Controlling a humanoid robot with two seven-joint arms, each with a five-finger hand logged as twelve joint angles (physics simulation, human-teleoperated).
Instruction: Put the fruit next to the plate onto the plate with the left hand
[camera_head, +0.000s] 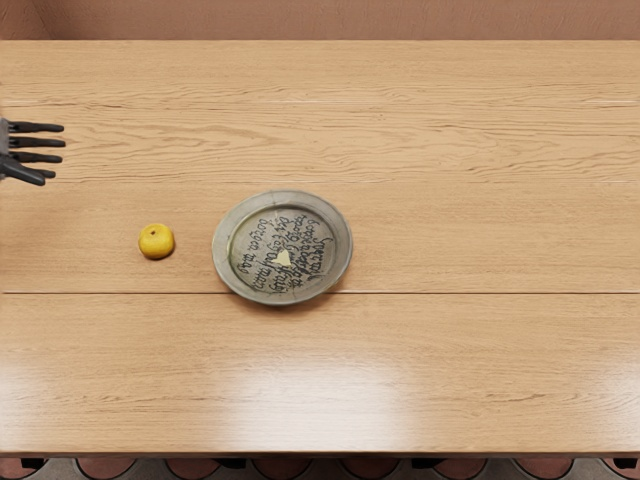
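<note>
Hardly begun, to judge by the layout. Nothing grasped, nothing lifted, nothing placed so far. At the left edge of the table (480, 350), toward the far side, only the left hand (30, 150) showing, with fingers (45, 142) stretched out straight, released, holding nothing, and well apart from the fruit (156, 241). No sign of the right arm anywhere.

Left to do, probably the whole job: reach to the fruit, close around it, lift, carry toward the right edge, set down on the plate (222, 245).

As for the fruit: small, round, yellow-orange, with a darker dimple on top, perhaps a small citrus. Lying directly on the wood in the left half of the table, just beside the plate's left rim but not touching it. Likely firm and ready to roll, so better taken from above with a gentle closing. Plate grey and round, with dark writing inside, near the table's centre.
</note>
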